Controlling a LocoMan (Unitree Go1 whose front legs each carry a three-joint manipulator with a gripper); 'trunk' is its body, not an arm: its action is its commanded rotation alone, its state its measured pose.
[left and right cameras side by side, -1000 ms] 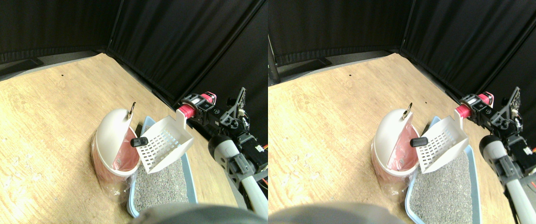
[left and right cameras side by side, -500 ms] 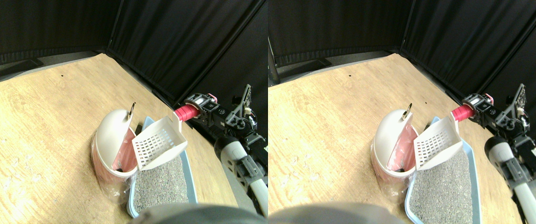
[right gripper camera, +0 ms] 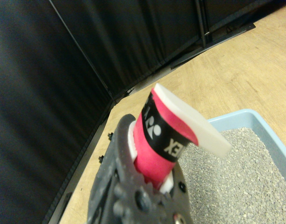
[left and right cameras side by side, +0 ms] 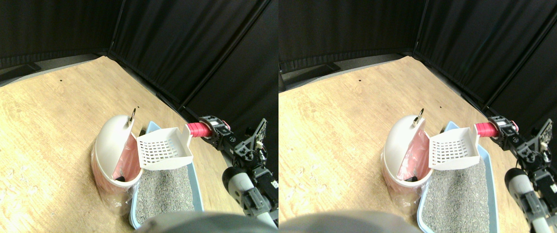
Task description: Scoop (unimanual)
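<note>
Tool [left and right cameras side by side: 209,129] clenched on pink-wrapped scoop handle [left and right cameras side by side: 197,129]; slotted scoop [left and right cameras side by side: 164,148] extends toward 9 o'clock, mouth beside bin opening [left and right cameras side by side: 128,165], above litter tray [left and right cameras side by side: 196,187].

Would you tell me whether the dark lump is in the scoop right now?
No, the scoop shows only its bare slotted white floor, while a dark lump lies inside the bin beside it.

We see a lab test bay: black curtains [left and right cameras side by side: 186,43] fill the frame's top (on metal posts), above bare plywood floor [left and right cameras side by side: 40,121].
</note>
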